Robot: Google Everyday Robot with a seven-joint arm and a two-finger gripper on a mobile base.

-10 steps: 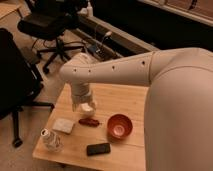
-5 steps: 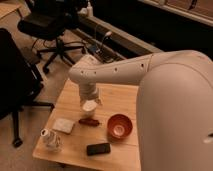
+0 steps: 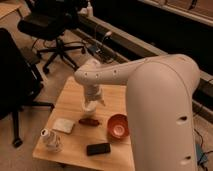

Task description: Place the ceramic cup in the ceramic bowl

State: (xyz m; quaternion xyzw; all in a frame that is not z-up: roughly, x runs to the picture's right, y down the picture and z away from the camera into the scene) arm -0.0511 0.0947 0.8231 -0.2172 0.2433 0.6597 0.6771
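Note:
The ceramic cup (image 3: 89,106), small and whitish, stands under my gripper (image 3: 91,102) on the wooden table (image 3: 70,102), near its middle. The gripper reaches down from the big white arm (image 3: 150,95) and is part open over the cup. The ceramic bowl (image 3: 118,126), glossy red-orange with a paler bottom, stands on the table to the right of the cup and nearer the front. The cup is apart from the bowl, about a bowl's width to its left.
A reddish-brown snack (image 3: 89,121) lies just below the cup. A white cloth-like pad (image 3: 64,125), a crinkled clear bottle (image 3: 51,140) and a black phone (image 3: 98,148) sit at the front. Black office chairs (image 3: 50,25) stand behind and to the left.
The arm fills less of the view. The gripper has shifted slightly right, toward the bowl.

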